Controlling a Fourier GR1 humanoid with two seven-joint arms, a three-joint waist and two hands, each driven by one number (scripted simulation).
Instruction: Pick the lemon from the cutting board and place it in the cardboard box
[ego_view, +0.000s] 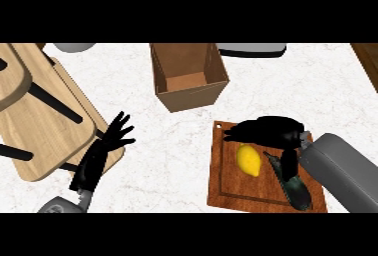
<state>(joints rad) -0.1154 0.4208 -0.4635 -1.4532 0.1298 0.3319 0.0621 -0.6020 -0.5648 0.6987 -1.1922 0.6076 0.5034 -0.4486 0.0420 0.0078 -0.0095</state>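
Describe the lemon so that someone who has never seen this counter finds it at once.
Find the reddish-brown wooden cutting board at the lower right of the white counter. On it, just below the black right hand, lies the yellow oval lemon. Its only neighbour on the board, to its right, is a long, dark, glossy object.

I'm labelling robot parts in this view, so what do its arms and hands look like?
Both hands, the left hand and the right hand, are black with slim fingers. The right forearm is a thick, smooth, rounded grey shell; of the left forearm only a small grey piece shows. No cables or markings visible.
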